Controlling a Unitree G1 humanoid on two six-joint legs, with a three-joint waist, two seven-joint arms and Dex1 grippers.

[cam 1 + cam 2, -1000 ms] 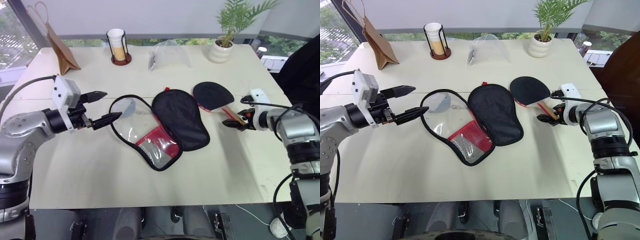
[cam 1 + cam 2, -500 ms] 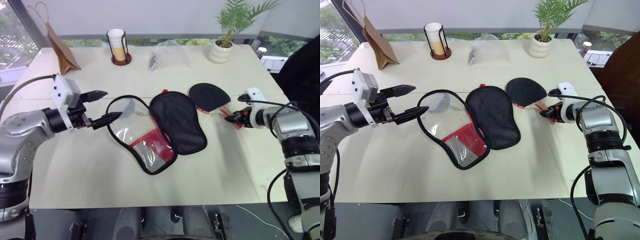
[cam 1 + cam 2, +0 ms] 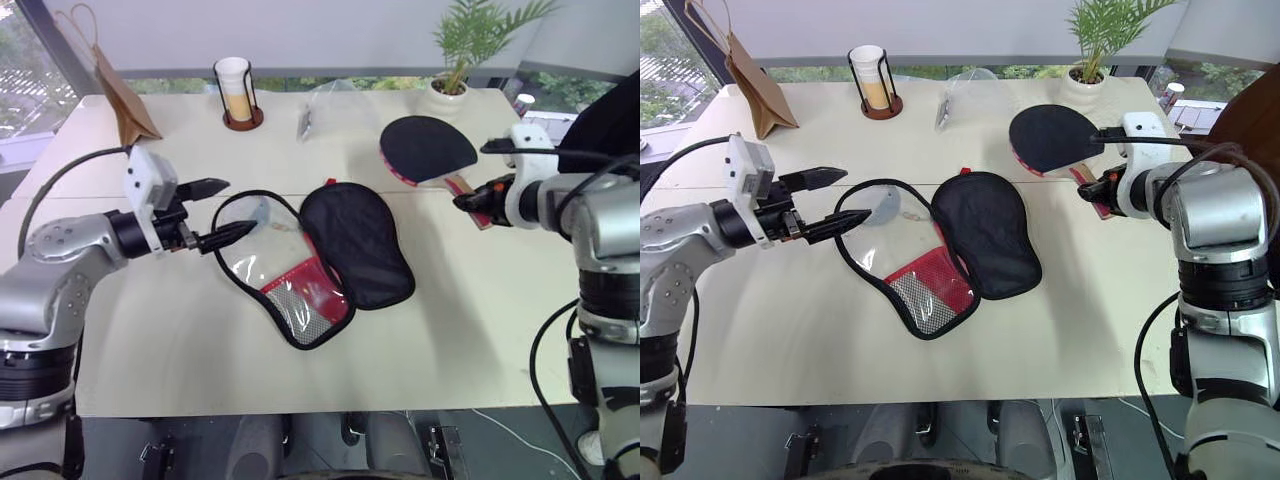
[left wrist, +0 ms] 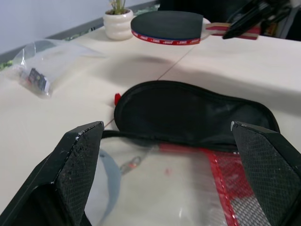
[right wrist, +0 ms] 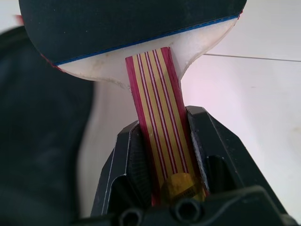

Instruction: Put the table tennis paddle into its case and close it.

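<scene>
Bright even daylight from windows behind the table point(image 3: 200, 330), soft faint shadows, right wrist view blurred at edges

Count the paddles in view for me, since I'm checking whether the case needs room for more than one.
1. The paddle is held by its handle in the right gripper, lifted above the table, right of the open case. None seems hidden.

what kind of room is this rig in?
Probably an office or lab by a window: a cream table, greenery outside the glass behind it, and desk items such as a potted plant and a brown paper bag.
</scene>
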